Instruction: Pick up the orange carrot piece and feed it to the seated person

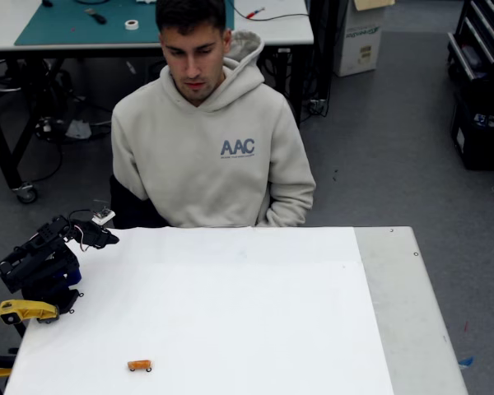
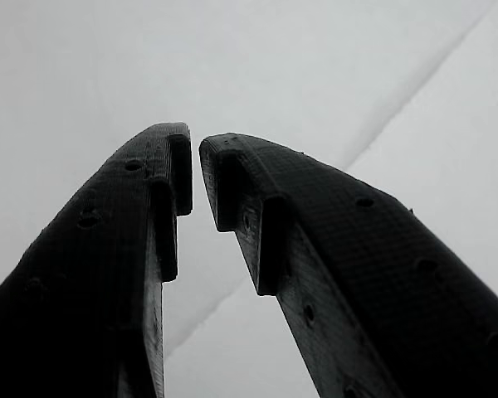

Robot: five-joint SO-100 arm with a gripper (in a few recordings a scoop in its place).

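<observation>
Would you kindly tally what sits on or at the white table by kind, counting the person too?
Orange carrot piece: 1
Seated person: 1
Black robot arm with its hand, nearly closed and holding nothing: 1
White table: 1
Total: 4

Arm (image 1: 41, 263): black, folded low at about 9 o'clock of the fixed view, over the left edge of the white surface.
Upper end: dark tip with loose wires, pointing toward 2 o'clock in the fixed view.
Yellow part (image 1: 26, 310): at the arm's lower end, sticking out toward 9 o'clock.
Gripper (image 2: 196, 166): two black fingers rising from 6 o'clock of the wrist view toward 12 o'clock, leaning inward.
Fingertips (image 2: 173, 153): almost touching, a thin slit between them, nothing held.
Finger surfaces: ribbed print texture, small round holes along the outer faces.
</observation>
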